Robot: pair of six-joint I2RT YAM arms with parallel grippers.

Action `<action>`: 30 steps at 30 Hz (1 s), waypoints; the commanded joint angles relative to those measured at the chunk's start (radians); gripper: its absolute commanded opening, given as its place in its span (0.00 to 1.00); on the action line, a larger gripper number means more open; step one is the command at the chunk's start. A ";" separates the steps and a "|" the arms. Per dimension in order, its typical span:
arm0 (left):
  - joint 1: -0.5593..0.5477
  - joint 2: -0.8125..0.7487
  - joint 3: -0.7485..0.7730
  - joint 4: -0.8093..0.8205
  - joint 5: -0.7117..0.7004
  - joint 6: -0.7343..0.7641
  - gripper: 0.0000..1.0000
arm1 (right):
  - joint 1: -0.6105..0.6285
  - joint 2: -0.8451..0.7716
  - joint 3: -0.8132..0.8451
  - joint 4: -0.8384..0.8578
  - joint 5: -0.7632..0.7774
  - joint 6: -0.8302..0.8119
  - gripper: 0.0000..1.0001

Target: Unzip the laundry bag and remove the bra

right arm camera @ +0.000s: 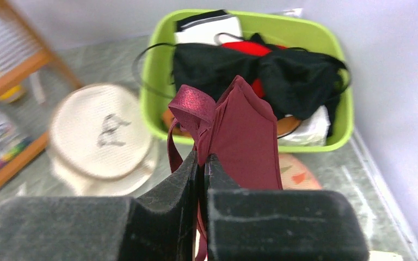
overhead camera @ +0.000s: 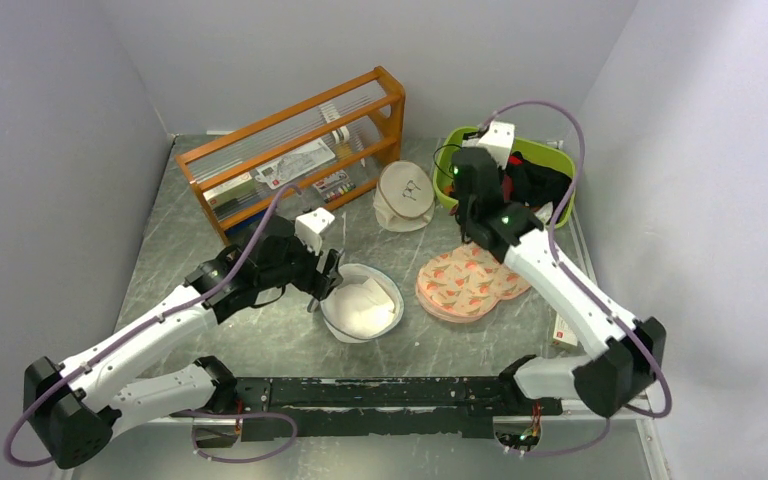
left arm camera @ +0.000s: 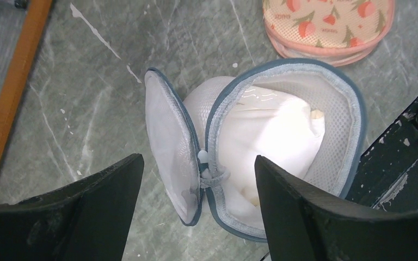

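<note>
**Over the bin's near edge: bra out of the bag, hanging from a thin pinch**

Between the right gripper's fingers, the bra is hanging clear of the table. The fingers are pressing together on a narrow fold of its maroon fabric, with a strap looping down past the left finger. It is sitting just in front of the green bin, where black clothing with thin straps is lying piled.

Back on the table, the bag is lying unzipped with its lid flap standing open and a folded white cloth still lying inside. The left gripper is hovering over it with its fingers spread wide, gripping nothing. The removal is looking finished, in my judgement.

Trouble could be coming from the grip. So little fabric is being pinched that a quick swing could be enough to pull it free. The dangling strap is also risking a snag on the black straps or the bin's rim, dragging the bra in among the other clothes. A pouch and a peach pad are lying close by, narrowing the room for a set-down.
</note>
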 commanded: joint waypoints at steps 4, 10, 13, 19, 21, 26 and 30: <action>0.009 -0.074 0.001 0.024 -0.020 0.013 0.87 | -0.240 0.204 0.127 0.096 0.010 -0.141 0.00; 0.009 -0.104 -0.003 0.027 -0.045 0.011 0.87 | -0.360 0.457 0.189 0.252 -0.083 -0.187 0.00; 0.010 -0.113 -0.007 0.029 -0.049 0.011 0.88 | -0.370 0.638 0.291 0.274 -0.112 -0.245 0.00; 0.009 -0.109 -0.004 0.024 -0.061 0.013 0.88 | -0.375 0.875 0.404 0.198 -0.273 -0.202 0.00; 0.009 -0.108 -0.004 0.025 -0.060 0.013 0.87 | -0.376 0.856 0.347 0.255 -0.311 -0.204 0.00; 0.008 -0.111 -0.006 0.030 -0.055 0.015 0.88 | -0.391 0.810 0.283 0.294 -0.370 -0.199 0.12; 0.008 -0.111 -0.006 0.027 -0.056 0.013 0.88 | -0.405 0.768 0.321 0.212 -0.434 -0.174 0.30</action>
